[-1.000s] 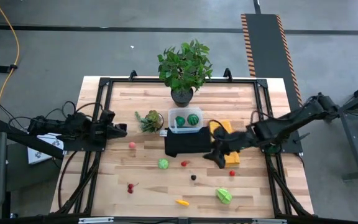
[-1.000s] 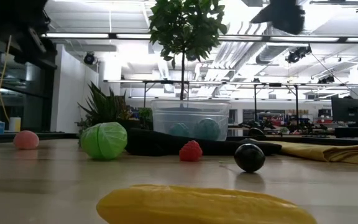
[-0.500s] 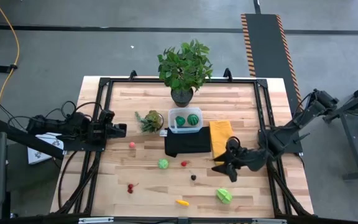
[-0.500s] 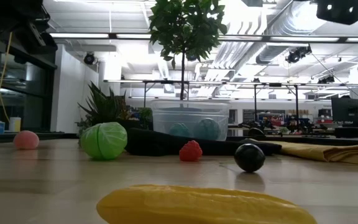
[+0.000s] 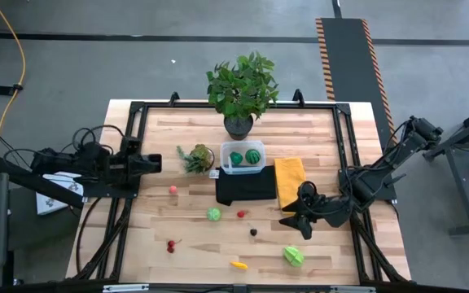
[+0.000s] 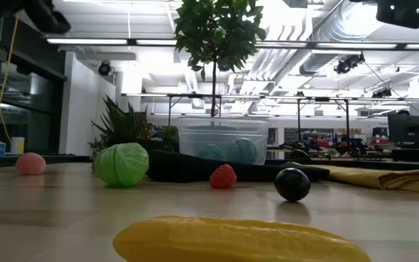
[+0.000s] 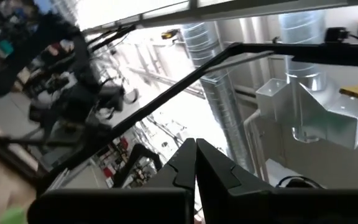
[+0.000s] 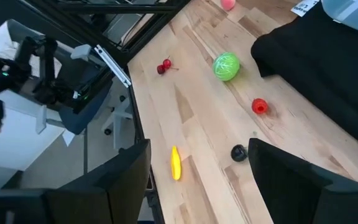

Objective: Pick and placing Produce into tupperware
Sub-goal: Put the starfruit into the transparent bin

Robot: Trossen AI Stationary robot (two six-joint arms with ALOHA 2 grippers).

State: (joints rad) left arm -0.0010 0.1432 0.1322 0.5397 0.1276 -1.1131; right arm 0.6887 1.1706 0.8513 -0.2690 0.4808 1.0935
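Since a second ago, your right arm has swung off the yellow cloth (image 5: 289,181) and out over the bare wood, while the left arm has drawn back slightly toward its edge; the produce has not shifted.

Start with the big things. Your tabletop (image 5: 194,256) is pale plank wood in a black frame, with a large leafy potted plant (image 5: 242,88) at the far edge. Just in front of it sits the tupperware (image 5: 243,157), a clear, thin-walled, round-cornered box already holding two dark green striped balls, its near side touching a soft black folded cloth (image 5: 245,187).

Your right hand (image 5: 299,220) hovers with its fingers standing wide and nothing between them. Your left hand (image 5: 155,161) waits pinched closed and empty by the left rail.

Loose produce lies well apart on the wood: a leafy green piece (image 5: 292,256) near the right hand, a round ribbed cabbage (image 5: 213,214), a smooth yellow piece (image 5: 238,264), a bumpy red berry (image 5: 242,214), a glossy black ball (image 5: 253,232), stemmed cherries (image 5: 171,244) and a pink ball (image 5: 173,190).

I'd judge the leafy piece or the black ball your likeliest pick. Come straight down, centre the fingers across it, and close gently: these hard little round toys will probably roll if nudged off-centre.
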